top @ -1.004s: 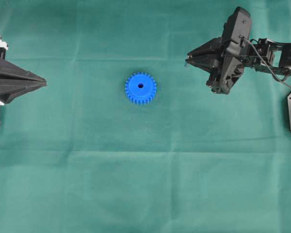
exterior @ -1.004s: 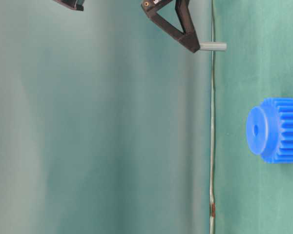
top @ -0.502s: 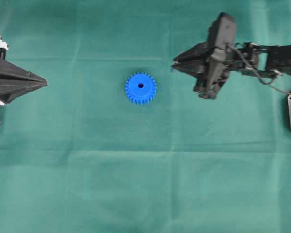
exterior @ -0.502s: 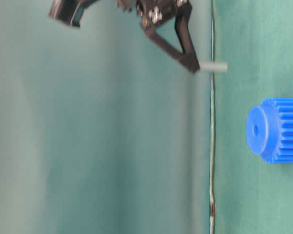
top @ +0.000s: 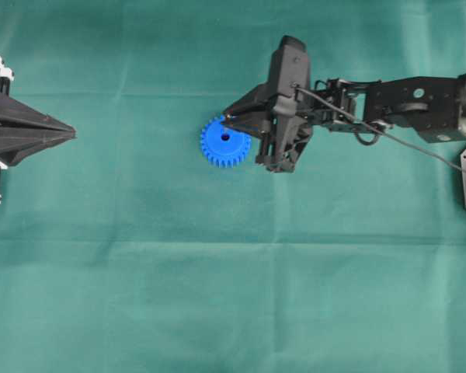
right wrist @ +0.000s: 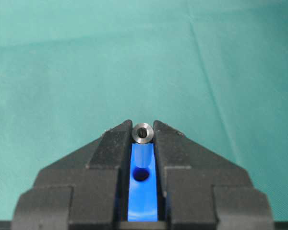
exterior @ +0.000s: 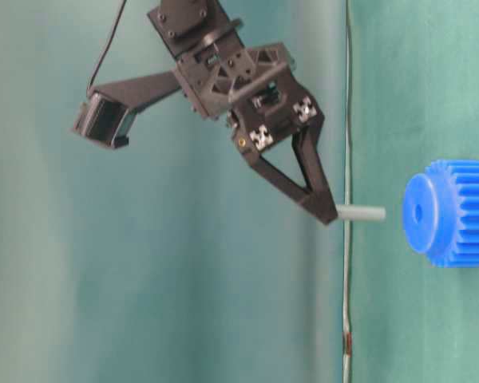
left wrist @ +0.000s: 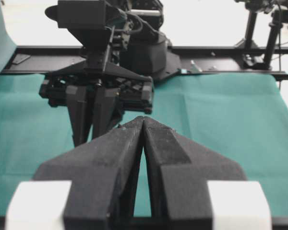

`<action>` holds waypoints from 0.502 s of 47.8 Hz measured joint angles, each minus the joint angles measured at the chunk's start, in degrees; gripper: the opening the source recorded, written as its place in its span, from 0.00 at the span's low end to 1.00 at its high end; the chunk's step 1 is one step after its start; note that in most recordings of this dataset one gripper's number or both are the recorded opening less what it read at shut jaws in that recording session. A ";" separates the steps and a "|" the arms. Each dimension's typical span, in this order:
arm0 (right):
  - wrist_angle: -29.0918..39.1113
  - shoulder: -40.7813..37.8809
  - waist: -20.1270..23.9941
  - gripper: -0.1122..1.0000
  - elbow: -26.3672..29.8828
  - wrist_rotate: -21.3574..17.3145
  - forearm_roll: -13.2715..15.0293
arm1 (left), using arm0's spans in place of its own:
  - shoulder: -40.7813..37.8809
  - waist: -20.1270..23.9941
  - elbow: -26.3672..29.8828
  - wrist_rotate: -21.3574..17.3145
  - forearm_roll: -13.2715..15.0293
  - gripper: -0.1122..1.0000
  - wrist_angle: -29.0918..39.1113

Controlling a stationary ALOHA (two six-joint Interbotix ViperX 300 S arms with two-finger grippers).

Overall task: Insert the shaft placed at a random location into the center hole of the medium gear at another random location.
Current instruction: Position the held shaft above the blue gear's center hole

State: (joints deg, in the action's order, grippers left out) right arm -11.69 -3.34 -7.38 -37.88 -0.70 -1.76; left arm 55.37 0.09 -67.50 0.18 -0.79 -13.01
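Shaft [exterior: 360, 213] pinched at my right claw [top: 230, 119] tips, its free end pointing at the medium gear [top: 225, 141] in the table-level view, short of the face and apart from it. The gear lies flat on the green counter [top: 217, 272], just left of centre in the overhead frame, the center hole [top: 225, 137] open. My left claw [top: 66, 134] rests at the frame's left edge, tips pressed together, holding nothing.
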 measured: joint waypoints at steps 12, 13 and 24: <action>0.09 -0.79 0.09 0.22 0.53 0.09 0.00 | 0.00 0.00 0.00 0.00 0.00 0.12 0.09; 0.18 -0.79 0.09 0.22 0.53 0.09 0.00 | -0.09 0.00 0.00 0.00 0.00 0.12 0.09; -0.26 -3.16 0.09 0.22 0.53 0.00 -0.09 | 0.00 0.00 0.00 0.00 0.00 0.12 0.09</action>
State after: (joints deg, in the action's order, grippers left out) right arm -11.95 -6.50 -7.29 -37.35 -0.70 -1.85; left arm 55.37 0.09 -67.50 0.18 -0.79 -12.92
